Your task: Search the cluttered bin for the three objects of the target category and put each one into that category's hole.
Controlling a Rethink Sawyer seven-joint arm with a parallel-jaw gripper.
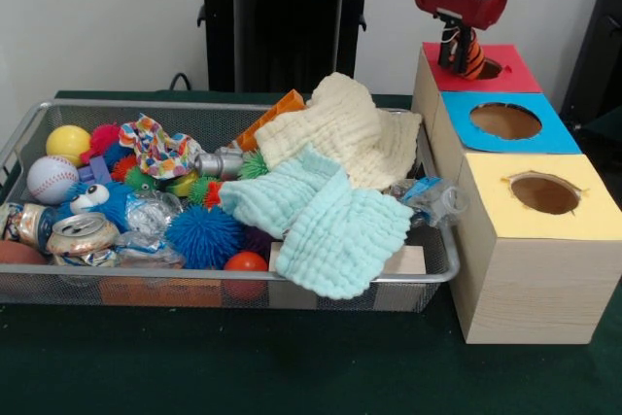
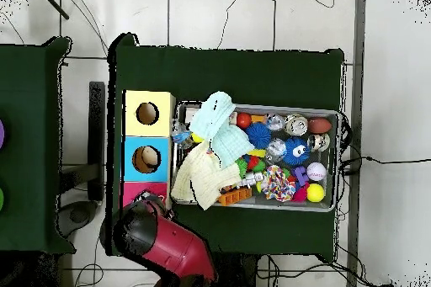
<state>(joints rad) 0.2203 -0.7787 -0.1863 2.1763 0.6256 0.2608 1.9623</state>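
Gripper (image 1: 466,53) over red box hole (image 1: 489,69), fingers clamped on orange striped object (image 1: 470,57) (apparently for drop); bin (image 1: 39,114) alongside.

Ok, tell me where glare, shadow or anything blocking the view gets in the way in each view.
Front view: even light, with small bright glints on the crushed can and the clear plastic by the bin's right end; the gripper blocks part of the red box's hole. Overhead view: the arm covers most of the red box, so its hole cannot be seen; inside the yellow box's hole is dark shadow.
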